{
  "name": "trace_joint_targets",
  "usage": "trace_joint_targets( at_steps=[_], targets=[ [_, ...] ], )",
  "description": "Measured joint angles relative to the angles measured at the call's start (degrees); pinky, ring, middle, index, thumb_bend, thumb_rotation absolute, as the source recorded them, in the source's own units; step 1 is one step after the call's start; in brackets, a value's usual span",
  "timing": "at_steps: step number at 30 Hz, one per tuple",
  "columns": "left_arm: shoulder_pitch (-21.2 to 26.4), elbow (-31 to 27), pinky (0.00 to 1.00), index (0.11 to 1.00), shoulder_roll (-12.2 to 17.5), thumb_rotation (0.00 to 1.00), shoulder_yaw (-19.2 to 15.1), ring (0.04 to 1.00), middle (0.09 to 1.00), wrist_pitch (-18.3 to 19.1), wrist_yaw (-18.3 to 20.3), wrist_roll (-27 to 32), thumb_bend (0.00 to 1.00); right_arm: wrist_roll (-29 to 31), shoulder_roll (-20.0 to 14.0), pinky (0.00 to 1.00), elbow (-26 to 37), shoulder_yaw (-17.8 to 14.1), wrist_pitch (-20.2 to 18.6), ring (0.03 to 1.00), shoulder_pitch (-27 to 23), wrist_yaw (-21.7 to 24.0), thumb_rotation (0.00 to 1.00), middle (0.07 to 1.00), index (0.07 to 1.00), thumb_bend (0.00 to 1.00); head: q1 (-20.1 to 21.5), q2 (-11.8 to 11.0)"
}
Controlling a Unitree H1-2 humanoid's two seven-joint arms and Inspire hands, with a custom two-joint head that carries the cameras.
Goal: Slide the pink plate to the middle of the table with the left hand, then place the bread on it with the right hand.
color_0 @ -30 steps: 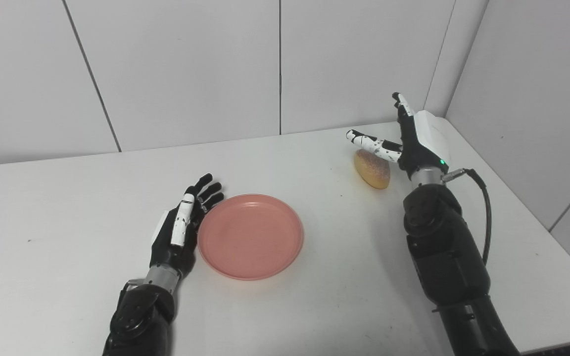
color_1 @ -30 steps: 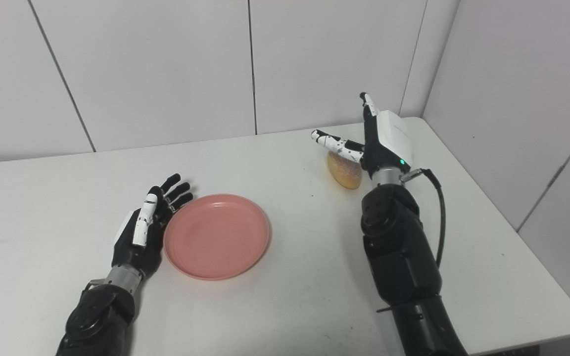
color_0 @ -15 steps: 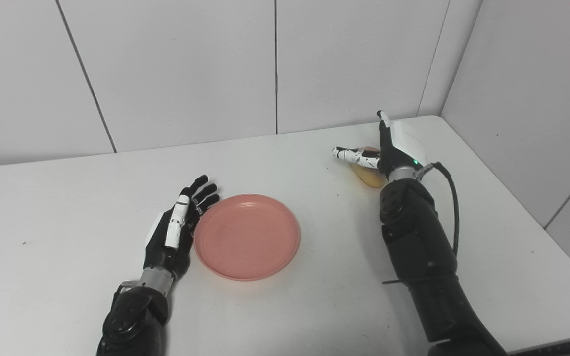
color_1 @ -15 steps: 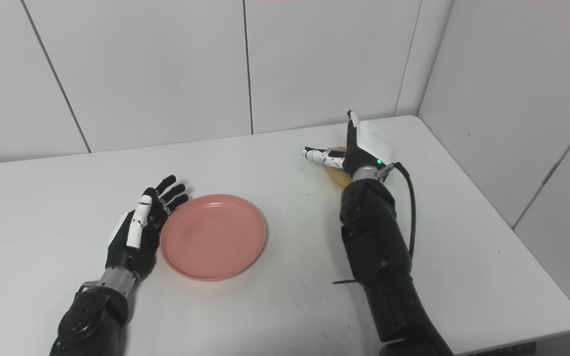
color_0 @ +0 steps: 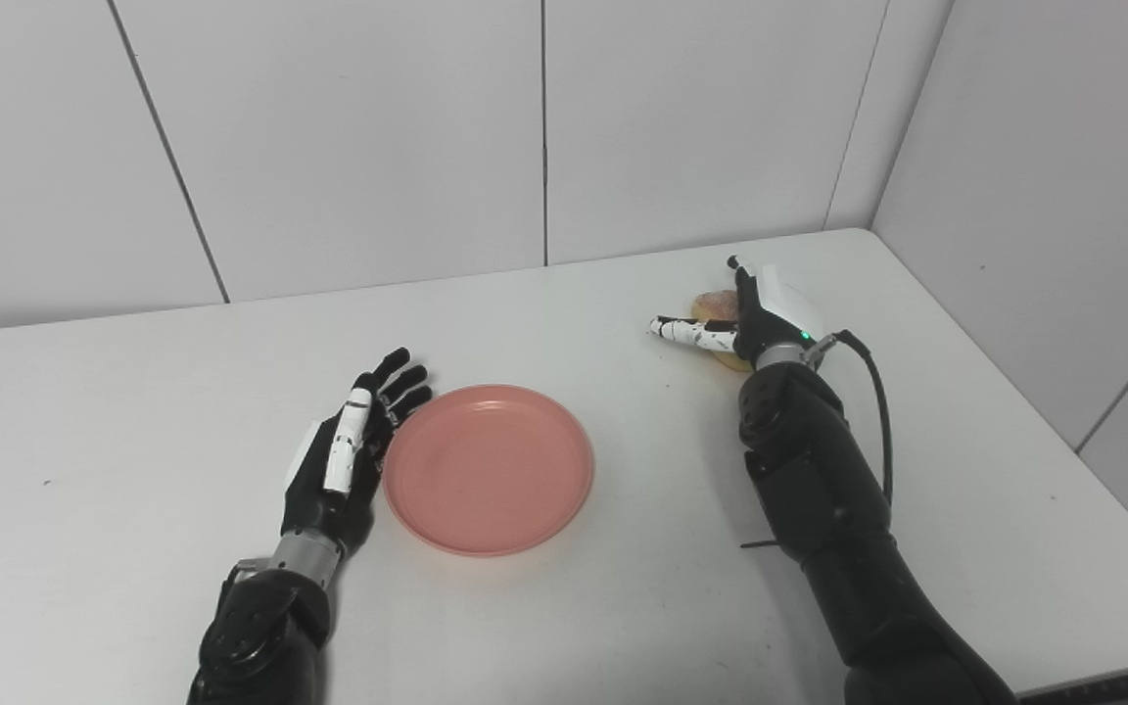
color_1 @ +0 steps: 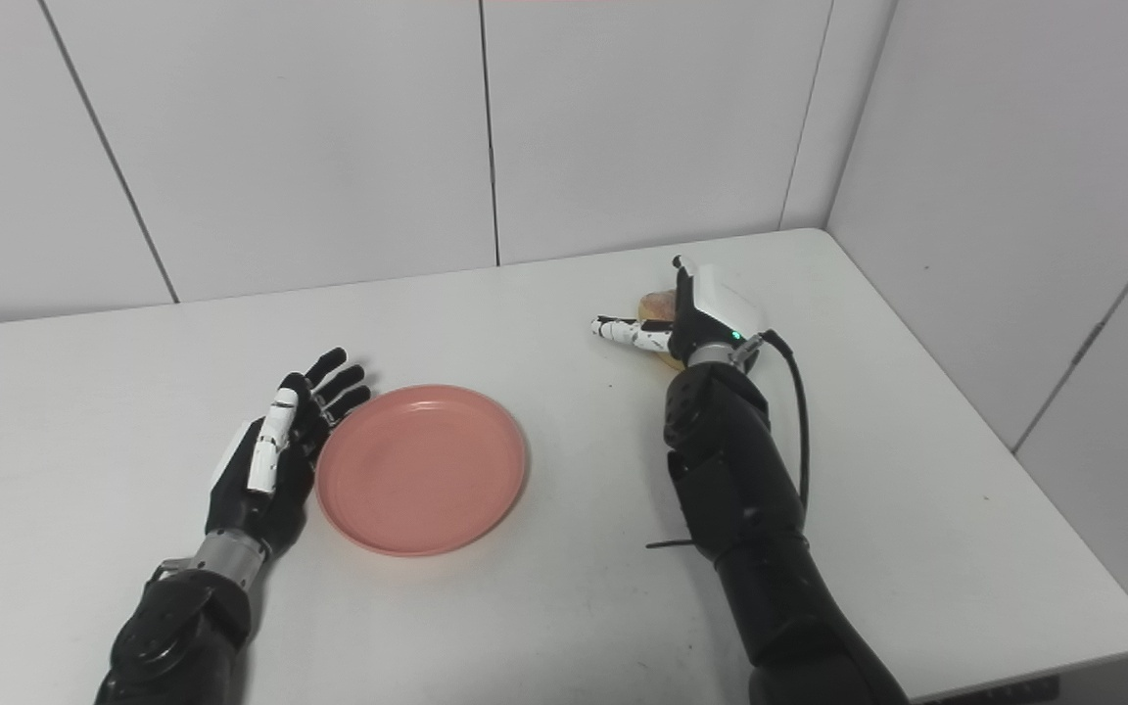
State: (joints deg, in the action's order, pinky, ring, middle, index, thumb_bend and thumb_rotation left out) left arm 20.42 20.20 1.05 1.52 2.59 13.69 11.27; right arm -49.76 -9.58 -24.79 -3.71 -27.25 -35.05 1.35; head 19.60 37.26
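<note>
The pink plate (color_0: 489, 467) lies near the middle of the white table (color_0: 133, 548). My left hand (color_0: 344, 452) is open, fingers spread, against the plate's left rim. The bread (color_0: 716, 305), a tan roll, lies at the back right and is mostly hidden under my right hand (color_0: 755, 318). That hand is low over the bread with its thumb stretched left and its fingers apart, not closed on it. In the right eye view the plate (color_1: 422, 468), the left hand (color_1: 275, 450), the right hand (color_1: 706, 313) and a bit of the bread (color_1: 657, 302) show too.
White wall panels stand behind the table and along its right side. The right arm's black cable (color_0: 877, 411) loops beside the forearm. The table's front edge runs near the picture's bottom right.
My right hand has come down from above the bread onto it, now covering most of it. The left hand and plate have stayed put; the camera has shifted slightly.
</note>
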Motion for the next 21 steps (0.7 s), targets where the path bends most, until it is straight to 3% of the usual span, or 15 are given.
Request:
trace_joint_targets(
  at_steps=[15, 21],
  targets=[
    [0.0, -0.1, 0.89, 0.876, 0.4, 1.0, 0.7, 0.883, 0.885, 0.0, 0.0, -0.3, 0.35, 2.2, -0.6, 0.83, -2.5, 0.0, 0.0, 0.91, -0.5, -1.6, 0.55, 0.927, 0.904, 0.94, -0.4, 0.3],
    [-0.3, -0.5, 0.89, 0.879, 0.4, 1.0, 0.8, 0.885, 0.887, 0.0, 0.0, -0.3, 0.34, 4.5, -0.6, 0.72, -3.3, -0.2, 0.0, 0.838, -0.9, -4.2, 0.4, 0.868, 0.856, 0.89, -0.3, 0.5]
  ],
)
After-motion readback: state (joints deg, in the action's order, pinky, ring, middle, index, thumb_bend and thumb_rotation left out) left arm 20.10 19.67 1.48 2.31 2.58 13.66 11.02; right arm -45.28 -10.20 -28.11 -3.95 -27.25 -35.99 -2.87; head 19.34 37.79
